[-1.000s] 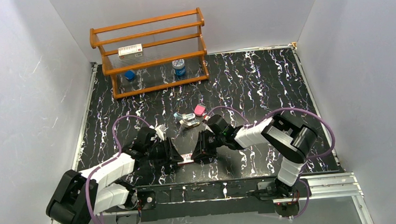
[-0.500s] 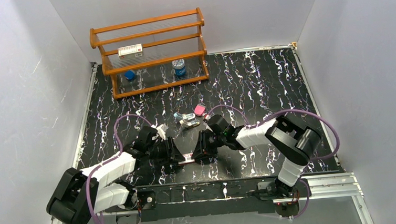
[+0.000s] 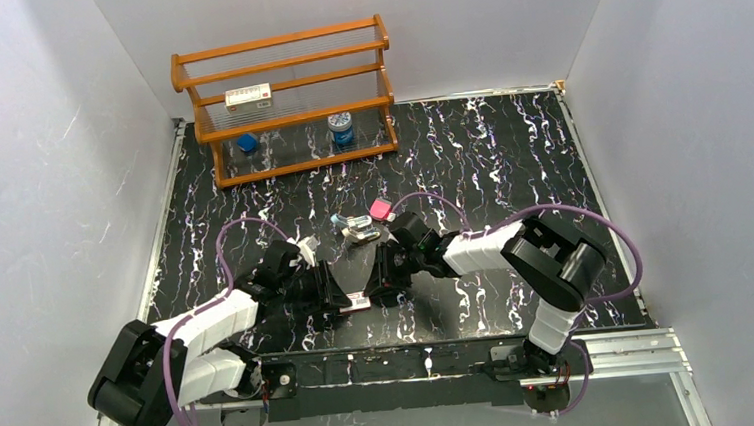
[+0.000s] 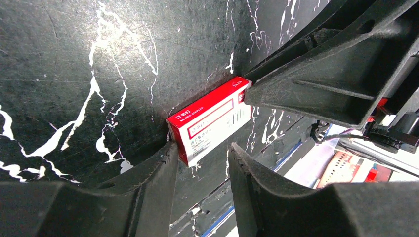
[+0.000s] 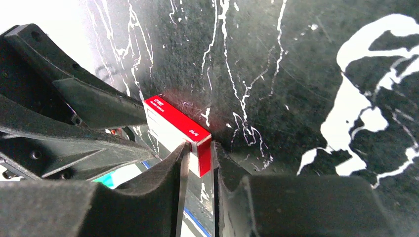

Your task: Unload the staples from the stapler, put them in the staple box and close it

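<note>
The light-blue stapler lies on the black marbled table, just behind both grippers and untouched. A small red and white staple box lies near the front edge between the grippers. My right gripper is shut on one end of the box, with a finger on each side in the right wrist view. My left gripper is open at the other end of the box. In the left wrist view, one fingertip touches the box corner and the other stands apart.
A small pink block sits right of the stapler. A wooden rack at the back left holds a flat white box with a red label, a blue object and a blue can. White walls enclose the table.
My right wrist has shifted a little left and toward the back, still closed at the box. The left arm and the stapler have barely moved.
</note>
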